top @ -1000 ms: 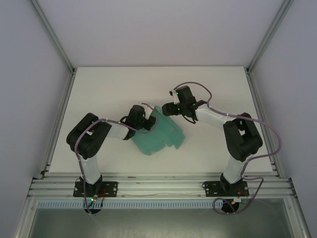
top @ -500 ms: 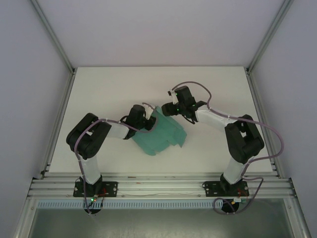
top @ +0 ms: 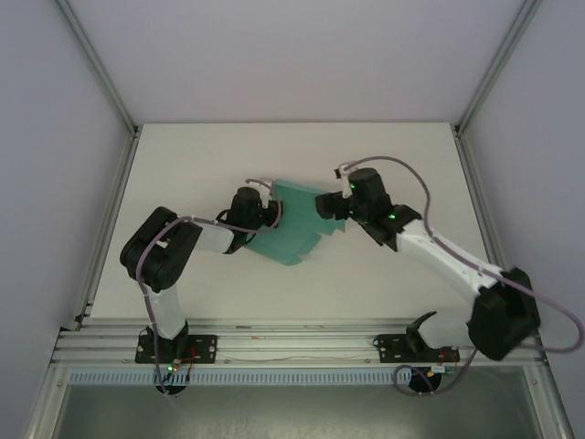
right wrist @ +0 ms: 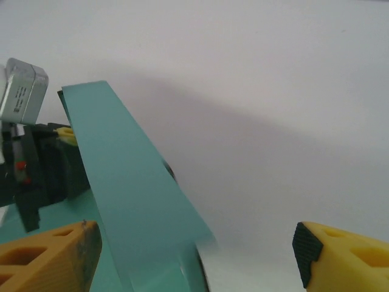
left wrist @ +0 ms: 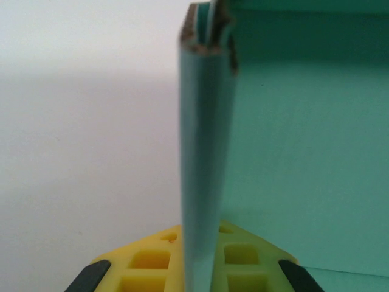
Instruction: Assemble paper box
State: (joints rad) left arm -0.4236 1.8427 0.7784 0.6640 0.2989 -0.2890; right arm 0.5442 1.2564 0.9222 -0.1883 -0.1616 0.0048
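Note:
The paper box is a teal-green card sheet (top: 294, 229), partly folded, lying mid-table between both arms. My left gripper (top: 267, 214) holds its left edge. In the left wrist view the yellow fingers (left wrist: 144, 263) are shut on a folded teal flap (left wrist: 203, 140) that stands on edge, with a wide teal panel (left wrist: 304, 134) to the right. My right gripper (top: 330, 207) is at the sheet's upper right corner. In the right wrist view it (right wrist: 194, 258) is open wide, and a raised teal flap (right wrist: 124, 188) runs beside its left finger (right wrist: 51, 258), not pinched.
The white table (top: 183, 160) is bounded by aluminium frame rails (top: 110, 210) at left and right and a rail along the near edge (top: 292, 343). The left arm's black wrist (right wrist: 33, 164) sits just behind the flap in the right wrist view.
The right arm has stretched out, its elbow swinging down to the right, and its gripper now comes at the sheet from the right. The sheet has shifted up and back with the left gripper.

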